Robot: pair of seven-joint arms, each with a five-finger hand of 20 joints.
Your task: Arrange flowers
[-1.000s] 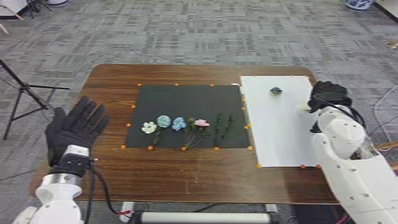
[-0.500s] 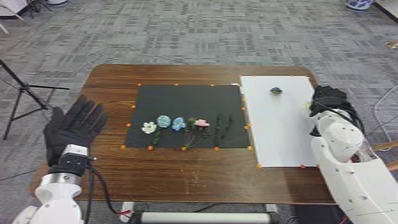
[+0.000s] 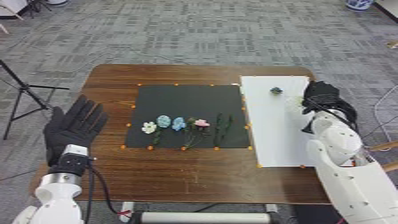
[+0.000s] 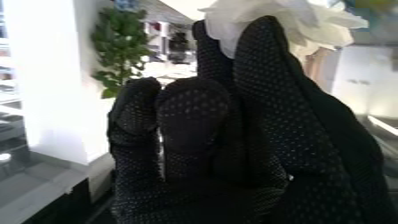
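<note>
In the head view, my right hand [image 3: 323, 96] is over the right edge of the white board [image 3: 274, 135], with a pale flower [image 3: 294, 104] at its left side. In the right wrist view, my right hand [image 4: 266, 95] pinches the white flower [image 4: 280, 22], whose petals stand above the fingertips. A small dark blue flower [image 3: 276, 90] lies on the board's far part. On the black mat [image 3: 189, 99] lie a white flower [image 3: 148, 128], two light blue ones [image 3: 163, 121], a pink one [image 3: 202, 123] and green stems [image 3: 224, 131]. My left hand [image 3: 75, 125] is open, left of the mat.
The brown table [image 3: 178, 175] carries the mat and the board side by side, with small orange markers [image 3: 250, 147] along their edges. A black tripod [image 3: 28, 87] stands on the floor to the left.
My right hand has moved slightly left, further over the white board, and the pale flower is still beside it. The left hand has stayed in place.
</note>
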